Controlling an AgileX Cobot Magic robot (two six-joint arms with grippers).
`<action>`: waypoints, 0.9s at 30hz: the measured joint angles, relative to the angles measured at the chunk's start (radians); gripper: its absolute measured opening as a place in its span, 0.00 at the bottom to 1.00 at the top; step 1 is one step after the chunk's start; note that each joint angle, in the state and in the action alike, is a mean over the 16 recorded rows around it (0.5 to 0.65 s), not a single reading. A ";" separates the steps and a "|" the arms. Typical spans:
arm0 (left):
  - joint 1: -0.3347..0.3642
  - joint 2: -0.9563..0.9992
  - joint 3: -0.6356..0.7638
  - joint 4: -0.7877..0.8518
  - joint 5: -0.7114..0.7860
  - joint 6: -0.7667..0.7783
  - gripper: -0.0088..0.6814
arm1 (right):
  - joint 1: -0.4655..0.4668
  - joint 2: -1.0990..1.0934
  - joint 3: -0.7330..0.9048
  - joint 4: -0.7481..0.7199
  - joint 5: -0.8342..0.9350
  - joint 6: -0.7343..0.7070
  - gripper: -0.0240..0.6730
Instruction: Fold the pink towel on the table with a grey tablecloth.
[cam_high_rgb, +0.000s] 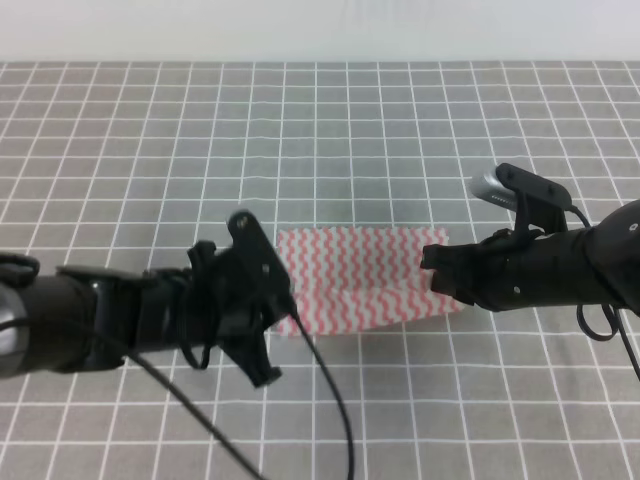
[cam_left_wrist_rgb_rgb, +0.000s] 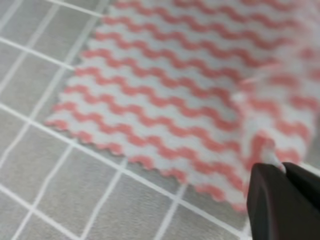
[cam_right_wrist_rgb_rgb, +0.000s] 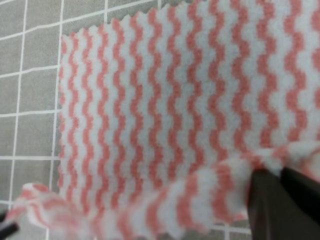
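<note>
The pink towel (cam_high_rgb: 360, 275) lies on the table with a grey tablecloth (cam_high_rgb: 300, 130), between my two grippers. My left gripper (cam_high_rgb: 285, 300) is at the towel's near left corner and is shut on it. In the left wrist view the black fingers (cam_left_wrist_rgb_rgb: 265, 200) pinch a raised bit of the towel (cam_left_wrist_rgb_rgb: 165, 85). My right gripper (cam_high_rgb: 435, 270) is at the towel's right edge and is shut on it. In the right wrist view its fingers (cam_right_wrist_rgb_rgb: 267, 200) hold the lifted near edge of the towel (cam_right_wrist_rgb_rgb: 175, 100), which curls up across the bottom of that view.
A black cable (cam_high_rgb: 330, 400) trails from the left arm toward the front edge. A silver camera mount (cam_high_rgb: 492, 186) sits on the right arm. Grey grid cloth runs on all sides of the towel, with a white wall (cam_high_rgb: 320, 30) at the back.
</note>
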 joint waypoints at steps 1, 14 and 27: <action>0.000 0.000 -0.008 0.000 -0.001 -0.018 0.01 | 0.000 0.000 0.000 0.000 -0.003 0.000 0.01; 0.000 0.008 -0.049 -0.004 -0.032 -0.070 0.01 | 0.000 0.002 -0.014 0.003 -0.027 0.000 0.01; 0.000 0.079 -0.102 0.000 -0.040 -0.241 0.01 | -0.003 0.001 -0.026 -0.006 -0.040 0.000 0.01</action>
